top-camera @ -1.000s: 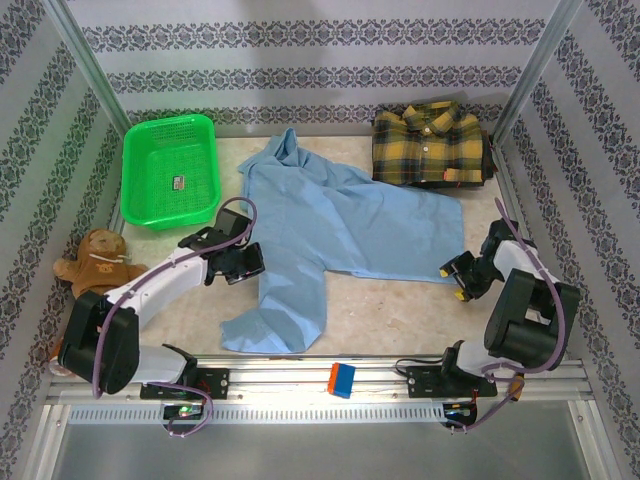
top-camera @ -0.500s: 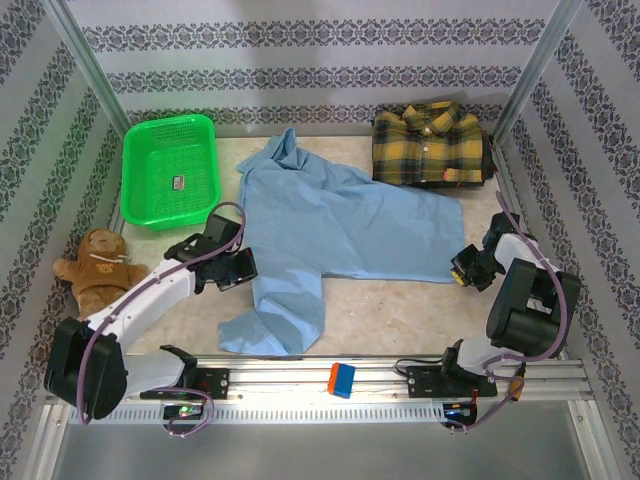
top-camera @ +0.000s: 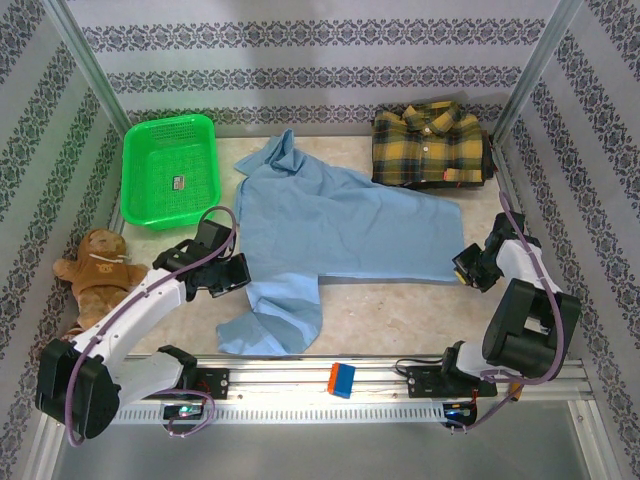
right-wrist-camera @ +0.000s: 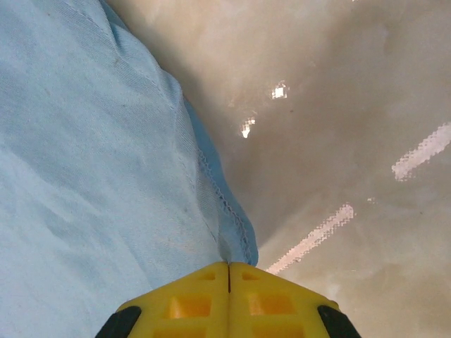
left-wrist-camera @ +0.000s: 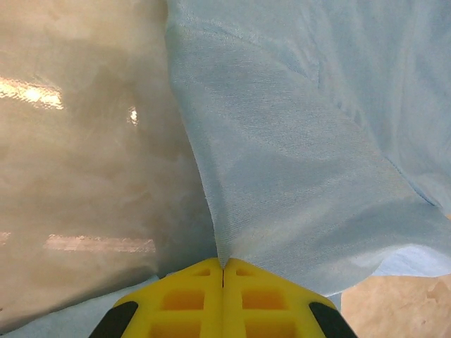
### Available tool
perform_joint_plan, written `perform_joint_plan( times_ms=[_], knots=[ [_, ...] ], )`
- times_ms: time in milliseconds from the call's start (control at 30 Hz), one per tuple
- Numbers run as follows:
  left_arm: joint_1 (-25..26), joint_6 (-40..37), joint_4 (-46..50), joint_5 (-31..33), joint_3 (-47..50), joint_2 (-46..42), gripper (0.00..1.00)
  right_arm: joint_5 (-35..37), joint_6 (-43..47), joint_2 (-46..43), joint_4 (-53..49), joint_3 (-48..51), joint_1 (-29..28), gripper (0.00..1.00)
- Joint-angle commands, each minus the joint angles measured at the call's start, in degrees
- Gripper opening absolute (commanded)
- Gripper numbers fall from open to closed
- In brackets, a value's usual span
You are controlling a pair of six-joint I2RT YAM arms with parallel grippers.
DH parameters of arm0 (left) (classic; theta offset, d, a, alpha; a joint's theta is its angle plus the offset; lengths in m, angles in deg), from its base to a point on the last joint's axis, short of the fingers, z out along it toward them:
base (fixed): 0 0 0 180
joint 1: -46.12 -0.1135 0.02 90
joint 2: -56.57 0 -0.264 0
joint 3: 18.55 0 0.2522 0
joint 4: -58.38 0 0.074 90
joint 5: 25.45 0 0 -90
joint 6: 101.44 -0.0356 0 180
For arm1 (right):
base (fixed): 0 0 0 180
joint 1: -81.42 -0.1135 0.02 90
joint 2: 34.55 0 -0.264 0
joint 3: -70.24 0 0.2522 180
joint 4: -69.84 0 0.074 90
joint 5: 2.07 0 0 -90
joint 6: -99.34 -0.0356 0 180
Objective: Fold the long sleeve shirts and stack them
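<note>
On the pale bench the blue shirt, spread at the middle, is pinched at one edge by the left jaws and, newly, at its hem by the right jaws, so smoothing is judged possible.

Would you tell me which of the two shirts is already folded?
The yellow plaid shirt in the far right corner; the light blue shirt lies spread out, unfolded.

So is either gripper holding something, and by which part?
Both are shut on the light blue shirt: the left gripper pinches its left edge, the right gripper its stitched edge at the right end.
</note>
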Motion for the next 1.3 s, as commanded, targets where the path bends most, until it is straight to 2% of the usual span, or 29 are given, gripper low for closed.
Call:
perform_joint_plan(
  times_ms=[0,167,267,400,700,1267],
  knots=[
    [-2.5,-2.1,8.1,0.7,-4.1,-3.9,0.0,0.4,2.2,-4.5,-6.4,-1.5,-0.6,0.0],
    [-2.6,0.0,9.6,-1.9,-3.3,-5.9,0.0,0.8,2.9,-5.3,-7.6,-0.9,-0.5,0.0],
    [-2.6,2.4,8.4,-1.3,-3.3,-7.6,0.0,0.2,3.0,-6.1,-7.7,-1.2,-0.6,0.0],
    [-2.8,1.8,6.0,-3.1,-6.8,-2.8,0.0,-1.0,3.8,-4.9,-8.3,-4.0,-0.6,0.0],
    [-5.2,-3.7,4.1,-3.0,-16.0,7.5,0.0,-3.3,6.6,1.9,-9.7,-13.7,-0.8,0.0],
    [-7.9,-7.3,-0.2,-1.1,-20.1,16.5,0.0,-1.8,10.6,18.6,-11.6,-28.4,-1.7,0.0]
  ],
)
